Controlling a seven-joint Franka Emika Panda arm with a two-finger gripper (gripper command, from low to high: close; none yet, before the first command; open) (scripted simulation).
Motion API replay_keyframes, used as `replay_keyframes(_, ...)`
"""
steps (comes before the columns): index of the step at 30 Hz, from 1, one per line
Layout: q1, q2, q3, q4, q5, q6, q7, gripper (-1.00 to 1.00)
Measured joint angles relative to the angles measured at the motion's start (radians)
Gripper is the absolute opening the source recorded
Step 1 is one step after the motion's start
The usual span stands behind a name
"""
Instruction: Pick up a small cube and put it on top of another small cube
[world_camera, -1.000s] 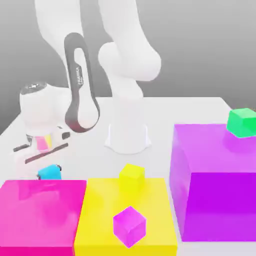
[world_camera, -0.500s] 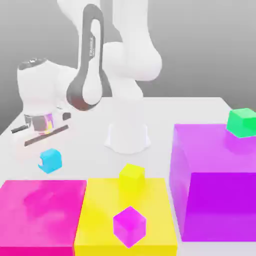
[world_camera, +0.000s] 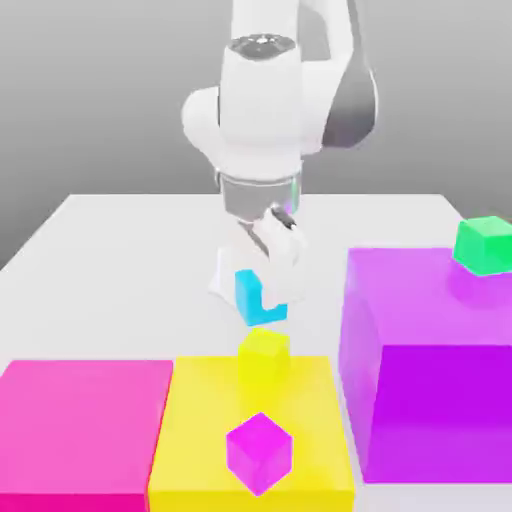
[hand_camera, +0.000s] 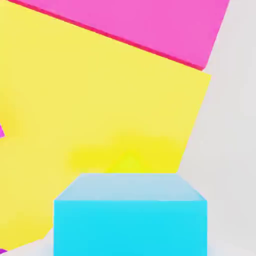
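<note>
Glossy white rounded arm (world_camera: 262, 95) with dark grey side panel

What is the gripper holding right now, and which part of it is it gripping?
The gripper holds the small cyan cube, clamped by its sides between the two fingers, in the air just above the small yellow cube.

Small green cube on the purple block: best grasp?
Take the small green cube from straight above, jaws closing on two opposite vertical faces. It sits flat on the top of the big purple block, near the far corner on the exterior view's right, with nothing beside it. Its base rests on the block, so a side approach likely risks scraping.
</note>
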Motion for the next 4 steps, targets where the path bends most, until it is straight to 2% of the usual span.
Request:
replay_keyframes(1, -0.001, 0.034, 0.004, -0.008, -0.001, 0.041, 0.002, -1.00)
replay_keyframes(2, -0.002, 0.053, 0.007, -0.012, -0.002, 0.065, 0.003, 1.00)
replay_keyframes(4, -0.002, 0.053, 0.007, -0.012, -0.002, 0.065, 0.003, 1.00)
